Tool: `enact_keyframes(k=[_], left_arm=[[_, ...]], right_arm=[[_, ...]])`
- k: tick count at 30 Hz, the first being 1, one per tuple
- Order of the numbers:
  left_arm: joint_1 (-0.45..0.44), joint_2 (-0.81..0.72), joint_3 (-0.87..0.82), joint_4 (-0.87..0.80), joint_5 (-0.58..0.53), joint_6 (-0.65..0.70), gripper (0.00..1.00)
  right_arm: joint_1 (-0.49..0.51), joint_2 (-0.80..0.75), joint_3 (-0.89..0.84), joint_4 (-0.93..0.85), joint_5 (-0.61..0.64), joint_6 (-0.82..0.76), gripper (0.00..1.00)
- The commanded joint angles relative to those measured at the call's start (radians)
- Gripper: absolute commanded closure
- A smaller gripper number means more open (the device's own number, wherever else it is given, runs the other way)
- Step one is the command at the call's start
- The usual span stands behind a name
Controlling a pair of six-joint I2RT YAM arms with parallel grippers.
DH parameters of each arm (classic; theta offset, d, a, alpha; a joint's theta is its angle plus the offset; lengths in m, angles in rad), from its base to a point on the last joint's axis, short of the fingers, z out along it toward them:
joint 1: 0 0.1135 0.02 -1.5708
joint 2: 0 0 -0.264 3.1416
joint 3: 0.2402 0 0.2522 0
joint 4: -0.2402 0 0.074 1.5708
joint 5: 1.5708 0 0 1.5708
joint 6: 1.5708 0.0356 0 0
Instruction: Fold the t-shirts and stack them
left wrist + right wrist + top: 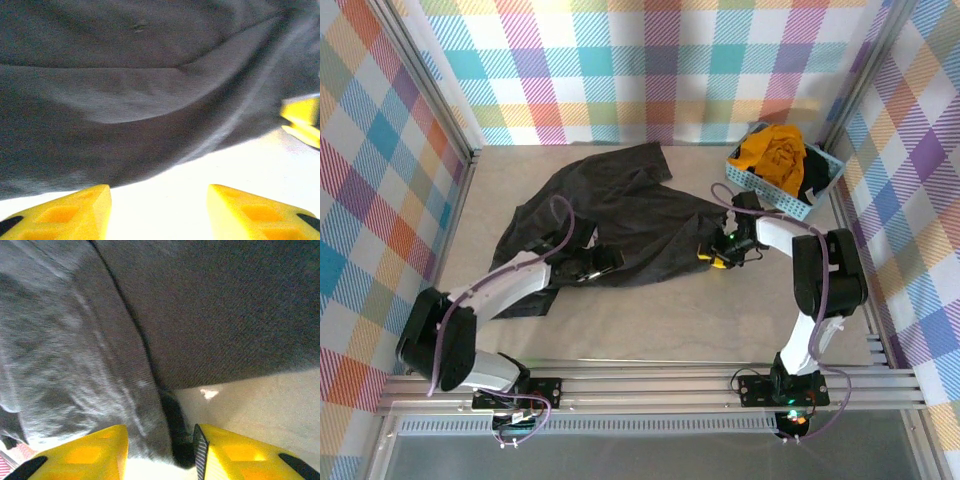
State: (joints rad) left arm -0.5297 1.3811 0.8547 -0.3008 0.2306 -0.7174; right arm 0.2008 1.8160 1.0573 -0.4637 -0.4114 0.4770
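Cloth, dark and finely knit, is lying rumpled in soft folds across the middle of the smooth beige tabletop (670, 320): we are looking at the charcoal t-shirt (620, 215). Our left hand (598, 264) is hovering released at its near hem, yellow wedge-shaped fingers (75, 215) apart over bare tabletop. Our right hand (720, 252) is sitting at the shirt's right edge, also released, a seamed fold lying loose between its fingers (235, 455). The mustard-yellow t-shirt (775, 150) is bunching in the light blue lattice basket (775, 193) at the back right.
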Motion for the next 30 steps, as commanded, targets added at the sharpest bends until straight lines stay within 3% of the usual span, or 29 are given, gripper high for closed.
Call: enact_keyframes(k=[1, 8, 17, 30], left_arm=[[-0.007, -0.071, -0.045, 0.225, 0.128, 0.005, 0.44], [-0.007, -0.099, -0.063, 0.141, 0.155, 0.024, 0.46], [-0.007, -0.119, -0.073, 0.115, 0.141, 0.026, 0.46], [-0.007, -0.119, -0.074, 0.089, 0.138, 0.043, 0.47]], right_arm=[[0.004, 0.019, -0.014, 0.070, -0.061, -0.067, 0.61], [0.006, 0.015, -0.016, 0.066, -0.078, -0.052, 0.73], [0.026, -0.100, -0.040, -0.040, -0.011, -0.018, 0.96], [0.153, -0.414, -0.155, -0.285, -0.013, 0.148, 1.00]])
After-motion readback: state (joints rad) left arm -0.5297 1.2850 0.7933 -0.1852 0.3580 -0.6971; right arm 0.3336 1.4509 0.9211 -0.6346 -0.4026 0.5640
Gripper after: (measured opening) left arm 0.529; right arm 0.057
